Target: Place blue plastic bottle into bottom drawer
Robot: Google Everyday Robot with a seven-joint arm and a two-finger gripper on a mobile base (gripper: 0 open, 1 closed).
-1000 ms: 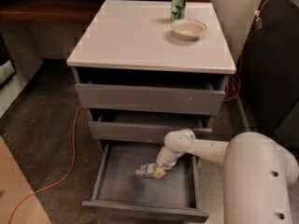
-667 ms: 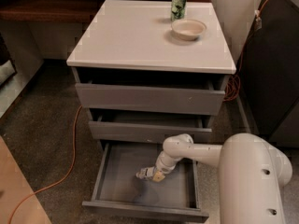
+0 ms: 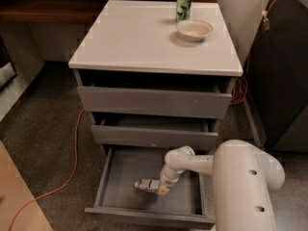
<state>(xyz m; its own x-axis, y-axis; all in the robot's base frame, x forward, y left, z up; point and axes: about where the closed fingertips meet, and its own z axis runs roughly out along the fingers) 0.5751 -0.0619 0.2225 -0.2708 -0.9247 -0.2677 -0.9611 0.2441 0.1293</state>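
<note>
The small see-through plastic bottle (image 3: 146,185) looks greyish from my camera, with a pale band round its body and a whitish end pointing to the left of the picture. It lies on its side, low inside the bottom grey drawer (image 3: 126,170), about midway across and nearer the front lip than the back. The gripper (image 3: 161,187) is down inside the drawer at the bottle's right end, and its tan-tipped fingers (image 3: 164,191) are opening to let go of the bottle. I cannot tell whether the bottle touches the drawer floor.

The drawer is wide and shallow, pulled well out, with a flat matte grey floor and thin straight walls. The two grey flat-fronted drawers above it, the middle one (image 3: 154,137) and the top one (image 3: 154,104), stand slightly ajar and have no handles. The smooth white tabletop (image 3: 139,42) of the cabinet is square with a rounded edge. On it a green drink can (image 3: 183,6) stands upright at the back, and a shallow cream round bowl (image 3: 194,30) sits just in front of it. The robot's glossy white arm (image 3: 192,161) bends from a bulky rounded shell at lower right. A thin orange cable (image 3: 75,148) runs over the speckled dark carpet (image 3: 43,143).

Compared with a second ago, the gripper and the bottle sit a little lower and closer to the drawer's front. The arm's elbow has dropped with them. The can and the bowl have not moved.
</note>
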